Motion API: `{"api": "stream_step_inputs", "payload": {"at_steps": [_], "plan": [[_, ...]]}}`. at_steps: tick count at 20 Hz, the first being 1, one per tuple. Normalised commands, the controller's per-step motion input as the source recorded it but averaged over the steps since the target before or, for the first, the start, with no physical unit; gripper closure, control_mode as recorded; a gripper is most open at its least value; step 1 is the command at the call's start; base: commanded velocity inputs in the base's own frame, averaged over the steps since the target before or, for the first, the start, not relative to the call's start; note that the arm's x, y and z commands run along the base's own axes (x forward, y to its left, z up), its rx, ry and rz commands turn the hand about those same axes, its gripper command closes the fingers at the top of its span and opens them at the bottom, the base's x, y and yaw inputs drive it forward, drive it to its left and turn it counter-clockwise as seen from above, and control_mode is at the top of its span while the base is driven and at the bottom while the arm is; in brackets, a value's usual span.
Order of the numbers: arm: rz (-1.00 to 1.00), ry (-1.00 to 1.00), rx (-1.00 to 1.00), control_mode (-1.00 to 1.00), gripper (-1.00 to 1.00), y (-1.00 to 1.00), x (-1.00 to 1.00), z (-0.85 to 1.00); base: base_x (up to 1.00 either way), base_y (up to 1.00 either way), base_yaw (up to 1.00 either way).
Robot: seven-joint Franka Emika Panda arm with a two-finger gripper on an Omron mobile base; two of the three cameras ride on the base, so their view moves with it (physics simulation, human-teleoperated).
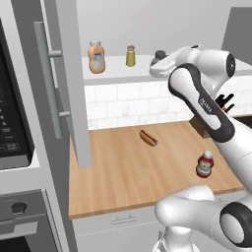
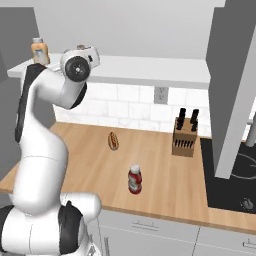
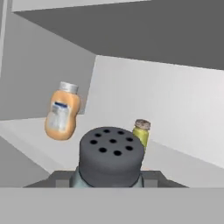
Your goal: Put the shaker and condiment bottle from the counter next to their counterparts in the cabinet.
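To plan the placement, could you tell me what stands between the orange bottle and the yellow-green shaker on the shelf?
Nothing: bare white shelf lies between the orange bottle and the yellow-green shaker in the left base view.

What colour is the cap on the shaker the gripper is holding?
Dark grey, dotted with round holes; the shaker shows best in the hand view.

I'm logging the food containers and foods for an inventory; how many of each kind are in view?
Shakers: 2, the blue-grey shaker in the gripper, the yellow-green shaker.
Bottles: 2, the orange bottle, the red condiment bottle.
Hot dogs: 1.
Total: 5.
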Motion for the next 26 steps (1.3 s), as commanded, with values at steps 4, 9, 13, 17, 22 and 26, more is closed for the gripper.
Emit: {"api": "stream_step_inputs", "payload": {"at_steps": [4, 9, 13, 17, 22, 26], "plan": [[0.36, 0.00, 0.11, -1.00, 1.00, -0.02, 0.27, 0.41, 0.00, 0.00, 0.00], [0.00, 0.21, -0.09, -1.00, 1.00, -0.05, 0.15, -0.06, 0.00, 0.00, 0.00], [0.00, 0.32, -0.07, -1.00, 1.00, -0.07, 0.22, -0.01, 0.00, 0.00, 0.00], [0.00, 0.00, 0.00, -1.00, 1.00, 0.00, 0.04, 0.00, 0.00, 0.00, 0.00], [0.01, 0.00, 0.00, -1.00, 1.00, 0.00, 0.22, 0.00, 0.00, 0.00, 0.00], [0.01, -0.02, -0.01, -1.00, 1.00, 0.00, 0.29, -0.03, 0.00, 0.00, 0.00]]}}
